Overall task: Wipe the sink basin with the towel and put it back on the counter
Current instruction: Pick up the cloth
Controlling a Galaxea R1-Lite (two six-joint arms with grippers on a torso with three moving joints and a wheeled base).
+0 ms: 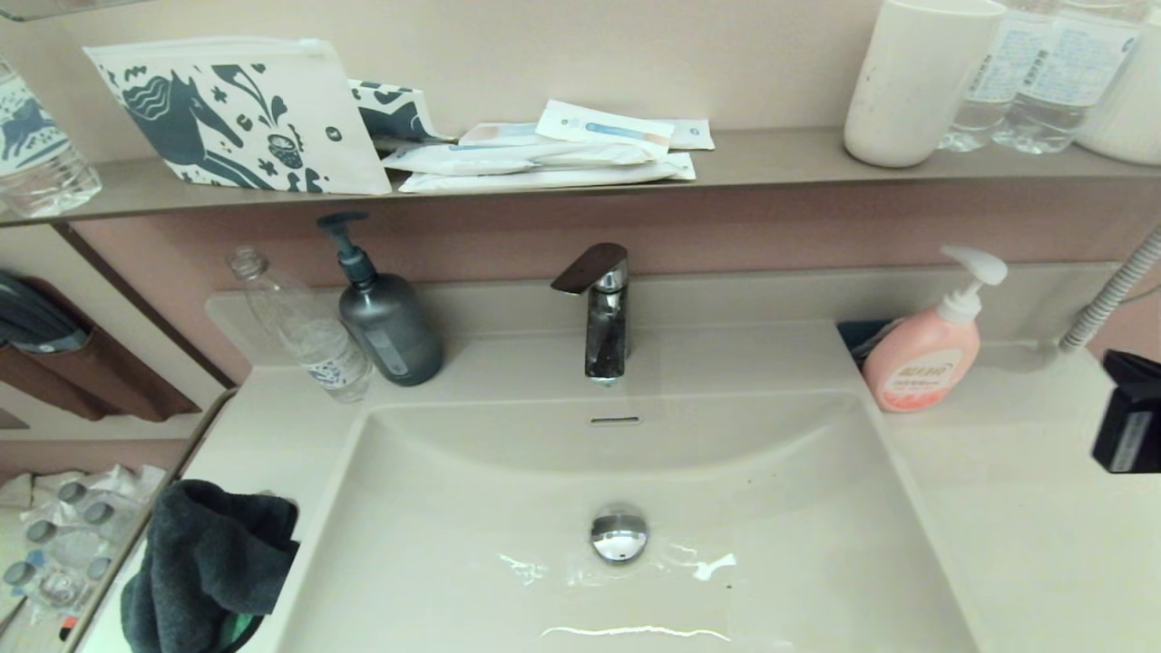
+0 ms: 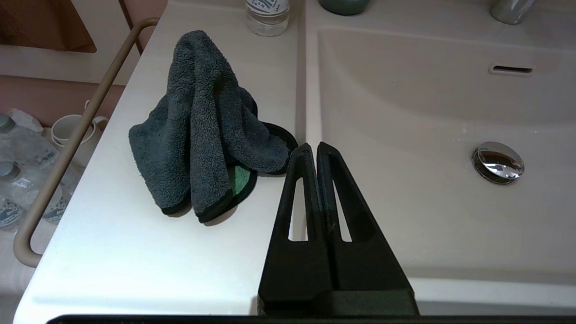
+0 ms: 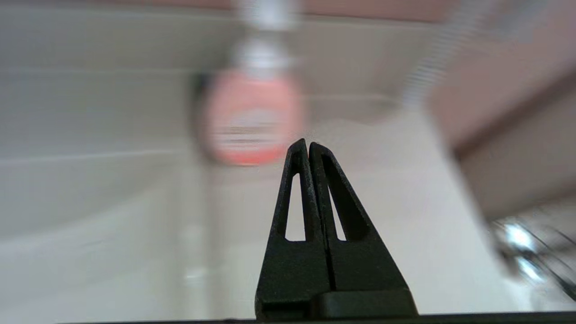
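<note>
Towel: the towel (image 2: 204, 130) lay bunched on the bench (image 2: 148, 265), just beside the sink basin (image 2: 432, 216); nothing held it
Left gripper (image 2: 312, 147): jaws pressed together and empty, tips near the towel's edge
Right gripper (image 3: 303, 145): jaws likewise together; over the bench near the pink soap bottle (image 1: 925, 354)
Advice: you had to spread the left jaws wide, then pinch the cloth's raised fold
</note>
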